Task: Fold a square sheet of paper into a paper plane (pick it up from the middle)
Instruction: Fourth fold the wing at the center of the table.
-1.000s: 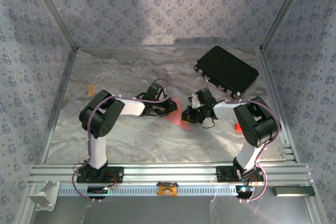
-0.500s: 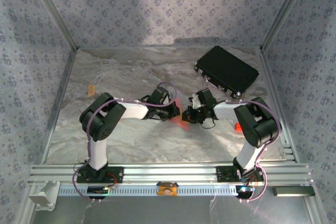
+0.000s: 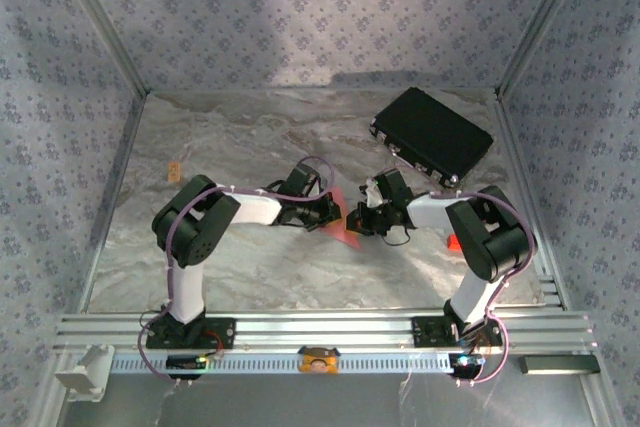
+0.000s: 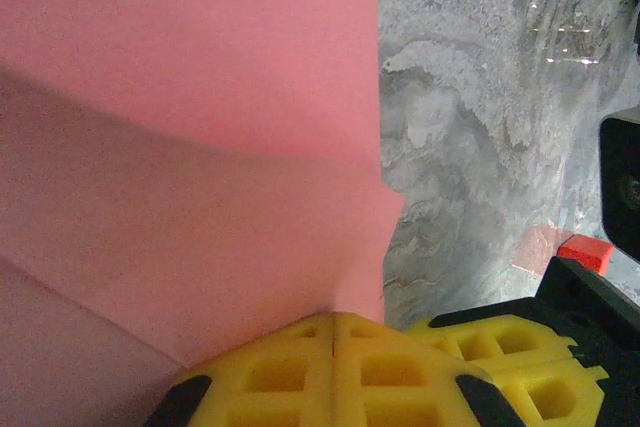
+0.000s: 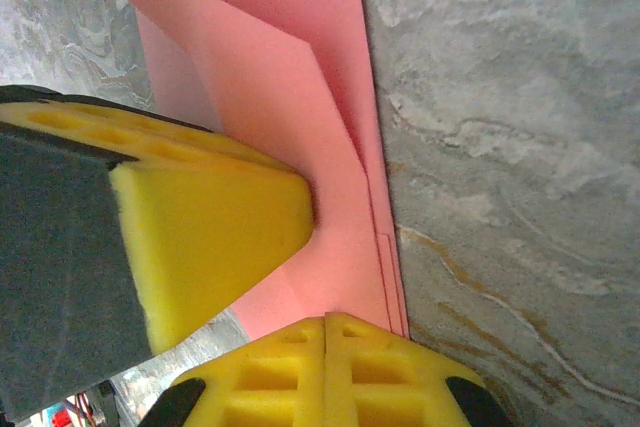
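The square sheet of paper [image 3: 341,235] is salmon pink and folded into layers, at mid-table between my two grippers. In the left wrist view the paper [image 4: 190,147] spreads up and left, with a crease across it. My left gripper [image 4: 333,319] is shut on its lower corner. In the right wrist view the paper [image 5: 300,97] shows stacked edges along its right side, and my right gripper [image 5: 325,322] is shut on its near end. The left gripper's yellow fingers [image 5: 215,217] press close from the left. From above, the left gripper [image 3: 328,215] and right gripper [image 3: 356,219] almost touch. Whether the paper forms a paper plane I cannot tell.
A black rectangular case [image 3: 432,134] lies at the back right. A tiny orange tag [image 3: 174,169] sits at the far left. A small red-orange piece [image 3: 453,242] lies beside the right arm, also seen as a red block [image 4: 585,252]. Patterned walls enclose the marble table [image 3: 220,137].
My left gripper has moved slightly and shut on the paper. The right gripper has stayed shut in place.
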`<state>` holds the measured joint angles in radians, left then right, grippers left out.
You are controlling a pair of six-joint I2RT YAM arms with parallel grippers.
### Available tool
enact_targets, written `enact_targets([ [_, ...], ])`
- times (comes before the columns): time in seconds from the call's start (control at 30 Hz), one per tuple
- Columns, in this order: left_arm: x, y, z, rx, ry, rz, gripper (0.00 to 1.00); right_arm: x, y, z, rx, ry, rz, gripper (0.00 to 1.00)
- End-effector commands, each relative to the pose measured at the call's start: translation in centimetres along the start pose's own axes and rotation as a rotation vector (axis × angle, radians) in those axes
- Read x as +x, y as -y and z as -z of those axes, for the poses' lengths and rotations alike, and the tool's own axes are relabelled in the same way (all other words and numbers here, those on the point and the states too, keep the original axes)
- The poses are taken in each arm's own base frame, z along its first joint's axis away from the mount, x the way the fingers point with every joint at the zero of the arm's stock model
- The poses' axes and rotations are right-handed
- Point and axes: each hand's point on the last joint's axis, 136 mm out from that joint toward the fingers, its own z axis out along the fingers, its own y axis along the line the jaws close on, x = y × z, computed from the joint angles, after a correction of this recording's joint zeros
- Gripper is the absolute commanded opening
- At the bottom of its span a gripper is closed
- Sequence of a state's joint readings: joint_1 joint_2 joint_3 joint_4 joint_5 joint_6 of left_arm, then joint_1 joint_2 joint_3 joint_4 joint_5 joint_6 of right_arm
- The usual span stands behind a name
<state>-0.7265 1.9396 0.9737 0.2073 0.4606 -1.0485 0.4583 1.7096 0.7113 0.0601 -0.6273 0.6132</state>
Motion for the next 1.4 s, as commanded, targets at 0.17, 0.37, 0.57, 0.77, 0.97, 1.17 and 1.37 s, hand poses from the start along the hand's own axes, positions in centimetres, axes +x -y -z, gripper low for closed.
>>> enact_targets([
  [0.17, 0.1, -3.3, -0.6, -0.105, -0.021, 0.057, 0.02, 0.3, -1.6, 1.1, -0.038, -0.004, 0.014, 0.02],
  [0.37, 0.2, -3.2, -0.7, -0.103, -0.023, 0.055, 0.02, 0.1, -2.8, 0.3, -0.065, -0.031, 0.031, 0.05],
  [0.57, 0.0, -2.9, -0.6, -0.095, -0.020, 0.047, 0.02, 2.6, 1.6, -0.7, 0.053, -0.086, -0.039, 0.03],
  [0.77, -0.7, -2.5, -0.2, -0.081, -0.008, 0.036, 0.03, 5.1, 3.8, -0.5, 0.072, -0.114, -0.093, 0.00],
  [0.97, -2.3, -2.4, 0.4, -0.076, 0.016, 0.032, 0.03, 5.3, 3.9, -0.3, 0.063, -0.110, -0.102, 0.00],
  [1.17, -3.1, -3.3, 0.6, -0.090, 0.022, 0.042, 0.03, 5.2, 3.7, -0.3, 0.046, -0.105, -0.098, 0.00],
  [1.37, -4.4, -4.8, 1.1, -0.119, 0.034, 0.061, 0.03, 5.3, 3.8, -0.3, 0.048, -0.106, -0.101, 0.00],
])
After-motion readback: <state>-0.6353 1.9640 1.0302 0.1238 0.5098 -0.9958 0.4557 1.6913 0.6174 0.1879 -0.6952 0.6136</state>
